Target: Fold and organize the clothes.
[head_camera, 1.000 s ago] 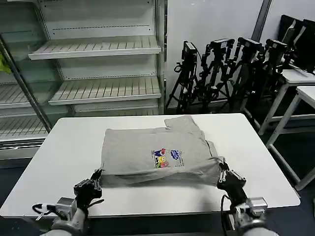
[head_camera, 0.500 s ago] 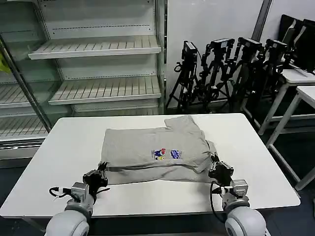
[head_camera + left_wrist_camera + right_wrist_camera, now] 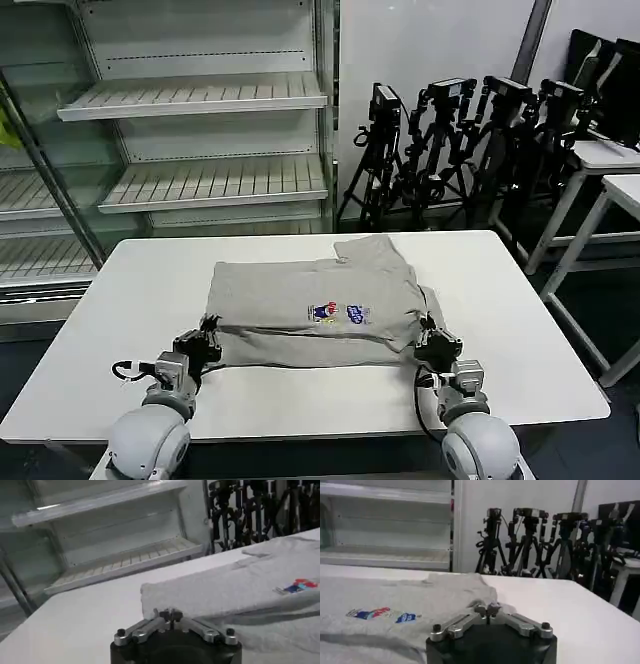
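The grey shirt [image 3: 315, 305] lies in the middle of the white table [image 3: 520, 300], its near hem folded up over the body, the small coloured print [image 3: 338, 314] facing up. The left gripper [image 3: 207, 338] is by the near left fold corner, fingers open; the right gripper [image 3: 432, 341] is by the near right corner likewise. Bare table remains on both sides and along the near edge.

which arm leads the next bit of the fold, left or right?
Probably neither. The left claw is open by the grey shirt's near-left hem corner and the right claw on the near-right one, about level. The hem has been let go by both.
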Tool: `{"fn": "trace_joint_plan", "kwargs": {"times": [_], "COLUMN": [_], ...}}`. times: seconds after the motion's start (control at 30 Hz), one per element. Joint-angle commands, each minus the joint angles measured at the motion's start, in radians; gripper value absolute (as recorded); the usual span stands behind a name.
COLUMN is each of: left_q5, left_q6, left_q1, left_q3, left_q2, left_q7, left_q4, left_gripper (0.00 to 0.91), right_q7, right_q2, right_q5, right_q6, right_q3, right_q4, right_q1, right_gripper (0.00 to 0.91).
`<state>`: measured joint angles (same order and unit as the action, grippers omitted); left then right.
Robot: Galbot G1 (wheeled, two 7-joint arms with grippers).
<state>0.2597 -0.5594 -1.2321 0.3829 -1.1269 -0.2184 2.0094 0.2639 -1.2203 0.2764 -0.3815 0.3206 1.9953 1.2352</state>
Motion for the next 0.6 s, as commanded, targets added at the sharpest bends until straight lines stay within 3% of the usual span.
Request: {"fn": "trace_joint_plan", "kwargs": {"times": [0.03, 0.3, 0.6], "left_q5": [-0.011, -0.009, 0.039], "left_q6": [0.002, 0.003, -0.007], "left_q1": [-0.004, -0.162, -0.216], "left_q3": [0.010, 0.078, 0.096], "left_q2": [-0.011, -0.052, -0.078], "left_q7": [-0.003, -0.007, -0.020], "left_q4": [-0.004, 0.134, 0.116], "left_gripper": [0.907, 0.907, 0.907], "right_q7": [-0.006, -0.014, 0.001], "right_q2": [-0.010, -0.004, 0.003], "right_q5": [-0.021, -0.031, -0.020], "right_q6": [0.029, 0.106, 0.111], "right_q3": [-0.001, 0.068, 0.132], "right_q4": [-0.012, 0.078, 0.089], "right_q1": [-0.003, 0.091, 0.219], "right_gripper": [0.907, 0.907, 0.907]}}
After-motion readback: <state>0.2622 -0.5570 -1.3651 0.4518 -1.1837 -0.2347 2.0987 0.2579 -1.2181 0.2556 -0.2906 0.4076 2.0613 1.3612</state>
